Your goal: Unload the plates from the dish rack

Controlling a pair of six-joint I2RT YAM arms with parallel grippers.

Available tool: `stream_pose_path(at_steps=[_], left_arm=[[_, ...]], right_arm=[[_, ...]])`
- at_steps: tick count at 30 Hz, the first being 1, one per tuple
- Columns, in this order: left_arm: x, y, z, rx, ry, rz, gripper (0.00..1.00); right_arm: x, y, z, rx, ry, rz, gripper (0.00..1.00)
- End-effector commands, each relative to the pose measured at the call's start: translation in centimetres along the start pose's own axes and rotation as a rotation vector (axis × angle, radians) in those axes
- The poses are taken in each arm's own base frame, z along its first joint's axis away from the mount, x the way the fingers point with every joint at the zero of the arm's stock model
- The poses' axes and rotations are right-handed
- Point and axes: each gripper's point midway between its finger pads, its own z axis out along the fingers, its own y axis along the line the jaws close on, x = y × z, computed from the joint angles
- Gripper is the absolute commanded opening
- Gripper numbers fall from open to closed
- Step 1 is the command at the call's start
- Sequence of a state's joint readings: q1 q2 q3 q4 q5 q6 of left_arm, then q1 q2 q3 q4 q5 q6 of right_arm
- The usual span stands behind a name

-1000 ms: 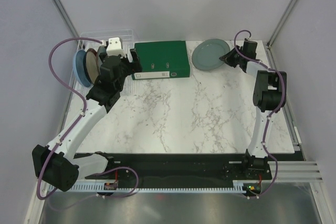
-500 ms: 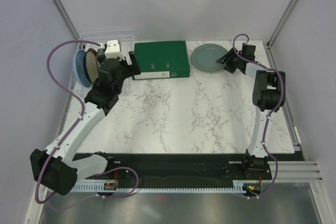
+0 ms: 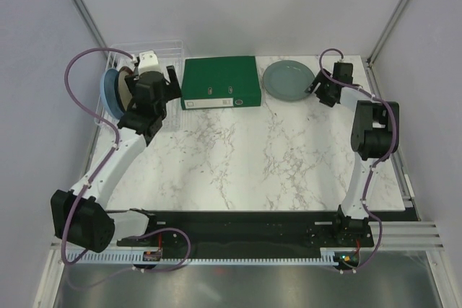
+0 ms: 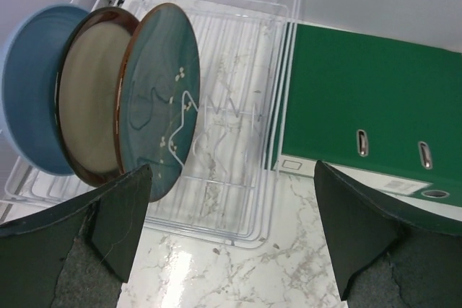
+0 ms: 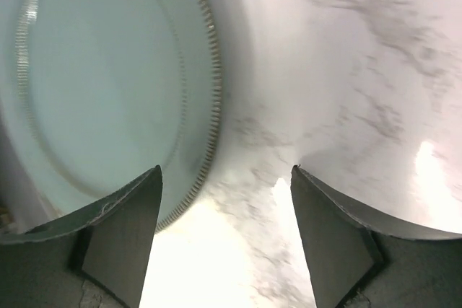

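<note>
Plates in the rack: three stand on edge at the left end of the dish rack, leaning close together. The light blue plate is leftmost, the reddish-brown plate is in the middle, and the dark grey-blue plate is on the right.
Plate out: the grey-green plate lies flat on the worktop at the far right, just right of the green binder.
Rack: far left corner, its right side just beside the binder.
Risk at the rack: the plates nearly touch, so a finger pushed between two may wedge or tip the neighbour. A glazed rim could slip from a shallow grip. The light wire rack may drag along if a plate catches in its ribs.
Risk at the right: a finger just beside the grey-green plate's rim could nudge it on pulling away.
Left pincer: jaws spread wide and empty, over the rack's near edge. One finger is near the dark grey-blue plate; whether it touches cannot be told.
Right pincer: jaws well apart, gripping nothing, low over the worktop at the grey-green plate's edge.
</note>
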State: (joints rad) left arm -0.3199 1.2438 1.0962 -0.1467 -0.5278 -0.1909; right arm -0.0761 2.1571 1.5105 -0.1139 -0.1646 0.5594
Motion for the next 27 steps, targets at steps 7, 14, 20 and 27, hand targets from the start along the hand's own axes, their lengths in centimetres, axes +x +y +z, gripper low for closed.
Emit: stream_pose_path(at_steps=[7, 14, 20, 27], left_arm=[[-1.5, 4.7, 3.8, -0.181, -0.012, 0.032, 1.00], [-0.6, 6.7, 6.8, -0.287, 0.026, 0.100, 1.00], [0.7, 9.1, 8.4, -0.401, 0.048, 0.116, 1.00], [2.6, 10.0, 10.4, -0.362, 0.094, 0.094, 0.99]], right_arm=[[-0.6, -2.2, -8.0, 0.146, -0.093, -0.118, 0.80], [-0.9, 0.2, -13.4, 0.051, -0.160, -0.158, 0.81], [-0.8, 1.5, -16.5, -0.003, -0.189, -0.174, 0.80], [0.0, 1.9, -17.8, -0.035, -0.184, -0.183, 0.80]])
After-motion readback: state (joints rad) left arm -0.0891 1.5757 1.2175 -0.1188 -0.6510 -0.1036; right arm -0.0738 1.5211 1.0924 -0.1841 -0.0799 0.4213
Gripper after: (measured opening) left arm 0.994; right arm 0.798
